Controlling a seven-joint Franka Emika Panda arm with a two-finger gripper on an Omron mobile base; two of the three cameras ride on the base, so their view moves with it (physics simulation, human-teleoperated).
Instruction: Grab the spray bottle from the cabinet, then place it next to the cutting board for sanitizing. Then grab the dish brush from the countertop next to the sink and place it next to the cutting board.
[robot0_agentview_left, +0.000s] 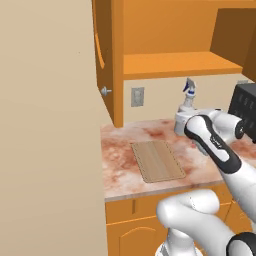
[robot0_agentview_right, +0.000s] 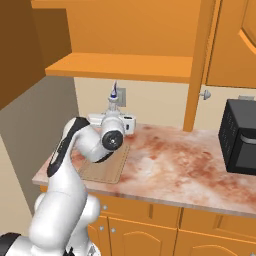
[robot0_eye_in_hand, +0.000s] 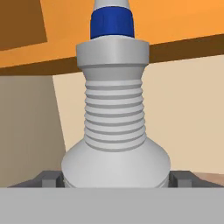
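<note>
The grey spray bottle (robot0_agentview_left: 188, 95) (robot0_agentview_right: 115, 97) stands upright over the back of the marbled countertop (robot0_agentview_left: 120, 150), just beyond the far right corner of the wooden cutting board (robot0_agentview_left: 157, 161) (robot0_agentview_right: 107, 167). My gripper (robot0_agentview_left: 184, 114) (robot0_agentview_right: 113, 116) reaches in level from the front. In the hand view the ribbed neck and blue collar of the bottle (robot0_eye_in_hand: 114, 118) rise between my fingertips (robot0_eye_in_hand: 49, 179), which sit flush against its wide shoulder. The bottle's base is hidden behind the hand. The dish brush and the sink are out of view.
The orange cabinet (robot0_agentview_left: 175, 62) hangs above with its door (robot0_agentview_left: 102, 50) swung open to the left. A black appliance (robot0_agentview_left: 245, 107) (robot0_agentview_right: 240, 142) stands on the counter to the right. A beige wall (robot0_agentview_left: 45, 125) bounds the left side. A wall outlet (robot0_agentview_left: 137, 96) sits behind the board.
</note>
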